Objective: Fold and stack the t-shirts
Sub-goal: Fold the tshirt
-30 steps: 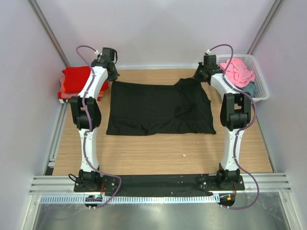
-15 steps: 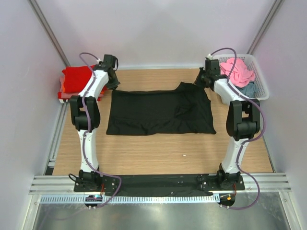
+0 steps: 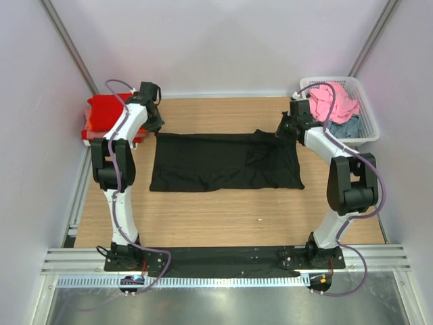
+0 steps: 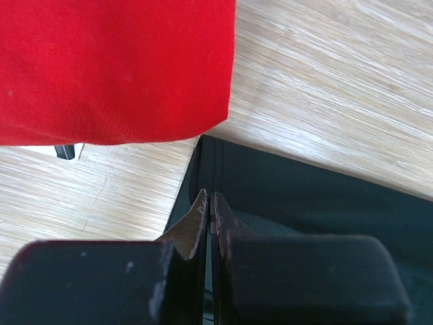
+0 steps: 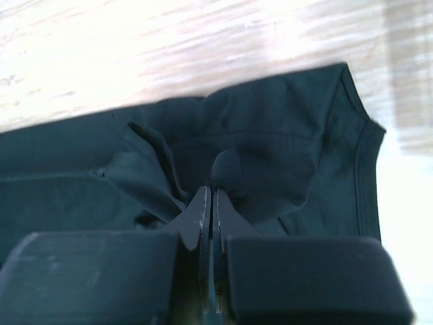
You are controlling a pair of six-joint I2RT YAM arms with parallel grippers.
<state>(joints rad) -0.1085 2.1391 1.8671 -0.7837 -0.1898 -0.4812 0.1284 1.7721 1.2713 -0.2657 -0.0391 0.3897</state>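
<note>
As you draw both arms back toward their bases, the far edge of the black shirt (image 3: 223, 166) has come nearer than a second ago and is starting to lap over the rest, which lies flat on the table (image 3: 223, 217). Your left gripper (image 4: 208, 203) is clamped on the far-left corner. Your right gripper (image 5: 208, 196) is pinched on bunched cloth at the far right. By my judgement the first fold is only begun, so keep both corners level.

Plain black t-shirt (image 3: 223, 162) at left fingers (image 4: 195, 227); plain red t-shirt (image 4: 108, 68) just beyond them. Pink t-shirt (image 3: 333, 100), white lattice basket (image 3: 366, 120) near right fingers (image 5: 200, 217). Table (image 3: 223, 217): light wood grain.
</note>
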